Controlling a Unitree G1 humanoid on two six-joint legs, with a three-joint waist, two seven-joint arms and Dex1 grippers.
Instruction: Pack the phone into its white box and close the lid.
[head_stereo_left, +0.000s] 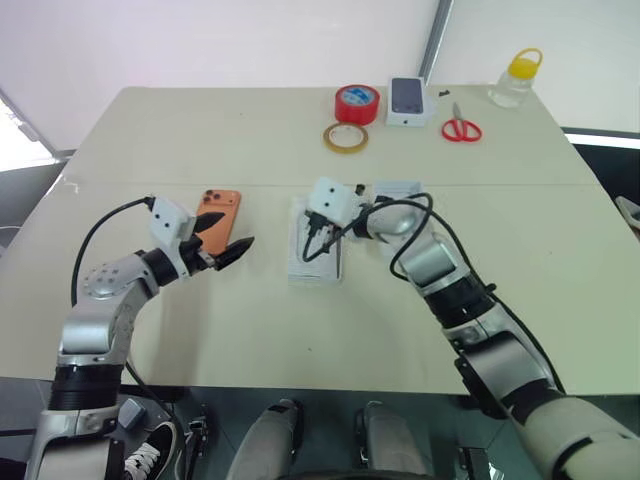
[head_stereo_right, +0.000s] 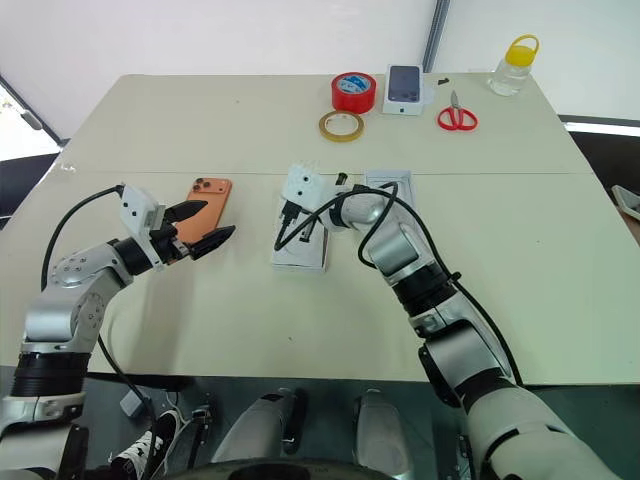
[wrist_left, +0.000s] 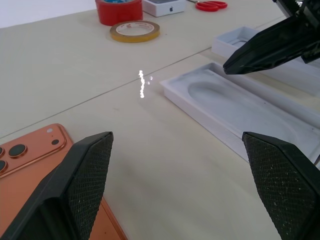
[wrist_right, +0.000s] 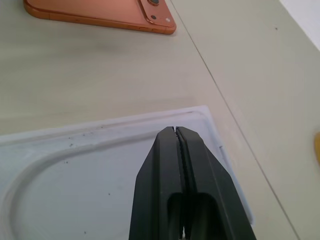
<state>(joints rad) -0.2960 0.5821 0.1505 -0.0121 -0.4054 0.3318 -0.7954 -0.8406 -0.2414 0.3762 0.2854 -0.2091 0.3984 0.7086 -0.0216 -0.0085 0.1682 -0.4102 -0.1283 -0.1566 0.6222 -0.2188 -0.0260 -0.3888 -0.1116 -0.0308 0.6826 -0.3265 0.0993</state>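
The left gripper (head_stereo_left: 228, 236) hangs nearest, with its two black fingers spread wide and nothing between them, just above the near end of the flat orange smartphone (head_stereo_left: 221, 209), which lies with its back up on the pale beige table (head_stereo_left: 200, 130); its camera cluster is at the far corner. To the right of the phone lies a flat white insert with a rounded recess (wrist_left: 240, 107), and the right gripper (wrist_right: 176, 135) hovers over it with its fingers pressed together, holding nothing. The insert seems to sit on a white tray, but I cannot tell whether this is the white box or the lid. Just beyond the right arm another shallow white tray (head_stereo_left: 398, 189) is partly hidden by the wrist. Far across the table stand a roll of red tape (head_stereo_left: 357, 103), a ring of yellowish clear tape (head_stereo_left: 345, 138), a small white box with a dark phone picture (head_stereo_left: 409, 101), red-handled scissors (head_stereo_left: 460, 128) and a clear bottle with a yellow cap (head_stereo_left: 516, 78).
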